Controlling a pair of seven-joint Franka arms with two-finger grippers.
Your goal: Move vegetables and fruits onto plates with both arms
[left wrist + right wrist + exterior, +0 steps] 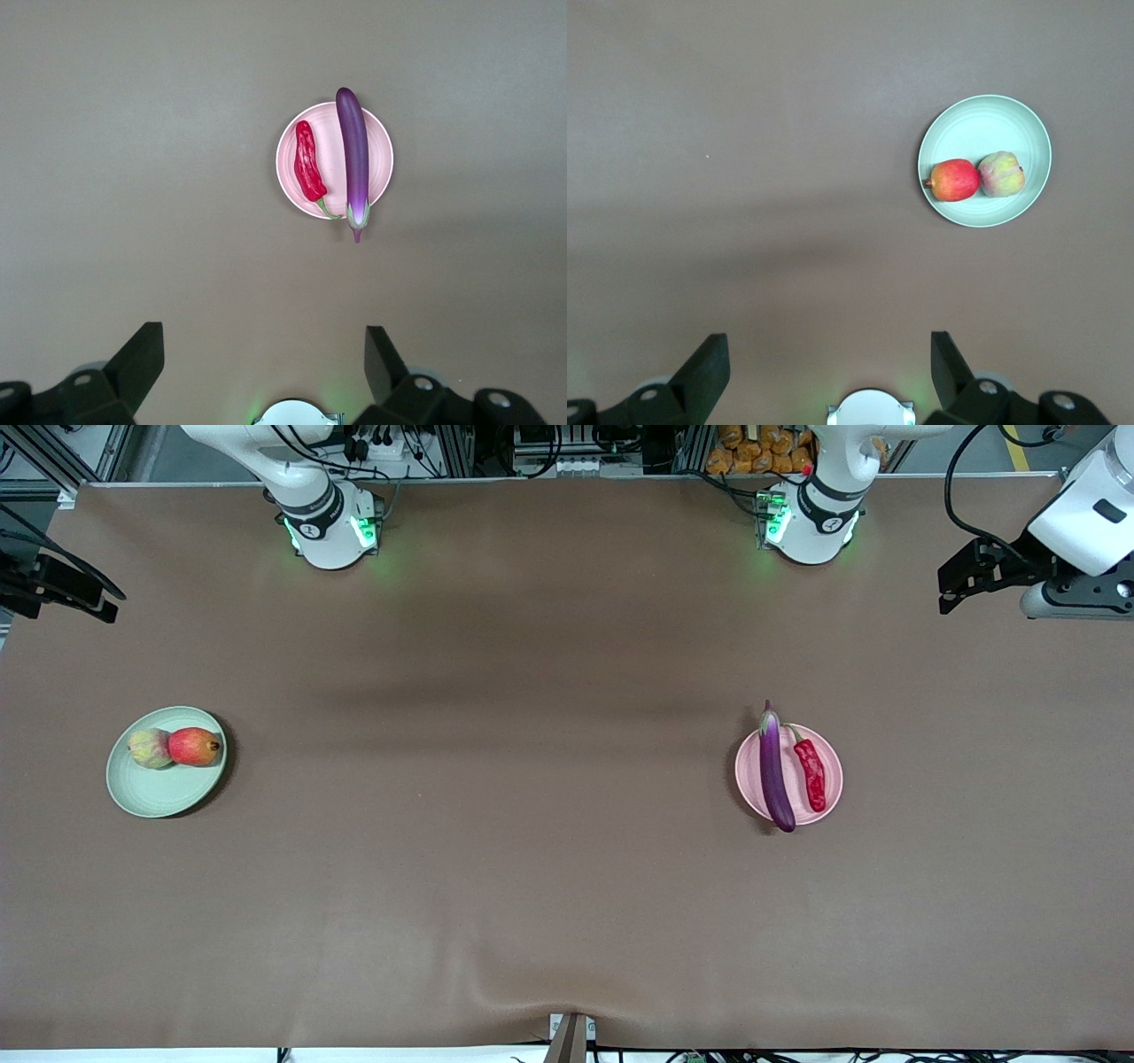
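A long glossy purple eggplant (776, 770) and wrinkled red chili (811, 772) lay on the matte pink plate (832, 766), well below the spread left pincer (264, 372); the right pincer (830, 372), also spread, hung high over two round fruits (976, 177) on the green plate (983, 124).

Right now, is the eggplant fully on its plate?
No. The eggplant lies on the pink plate, both ends overhanging its rim.

I can't read any text, label, brand or number from here. Each robot base carries a small round dark mark beside its green light, but I can't tell what it says.
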